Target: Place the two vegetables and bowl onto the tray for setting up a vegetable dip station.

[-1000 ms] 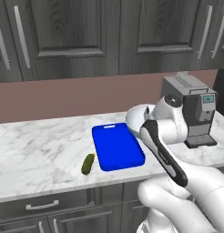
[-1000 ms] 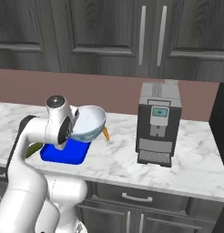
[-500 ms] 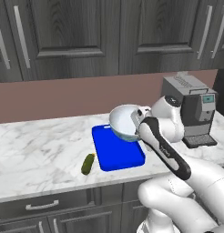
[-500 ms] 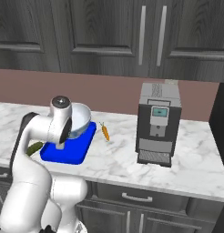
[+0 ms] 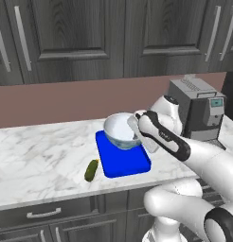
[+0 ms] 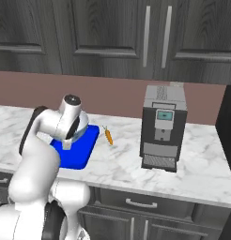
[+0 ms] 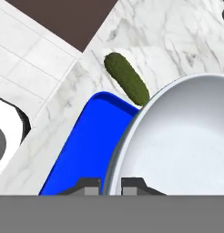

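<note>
A white robot arm reaches forward over a marble counter [image 5: 38, 156], and its gripper [image 7: 110, 183] is clenched on the rim of the bowl [image 5: 120, 131], one small dark fingertip on each side of the rim in the hand view. The bowl, pale blue outside and whitish inside, is held tilted above the far part of the tray [image 5: 122, 156], a flat bright blue board lying on the counter; whether the bowl's base touches the board cannot be told. The step in hand appears to be placing the bowl on the tray. The next move likely calls for levelling the bowl, lowering it until it rests flat on the blue surface, then letting go of the rim and lifting clear. Just beside the tray's near left corner lies the cucumber [image 5: 91, 170], short and dark green, on the marble and off the board. On the tray's other side, toward a dark coffee machine [image 6: 161, 128], the thin orange carrot [image 6: 108, 136] rests on the counter, also off the tray. Dark cabinet doors [image 5: 80, 33] stand behind.
</note>
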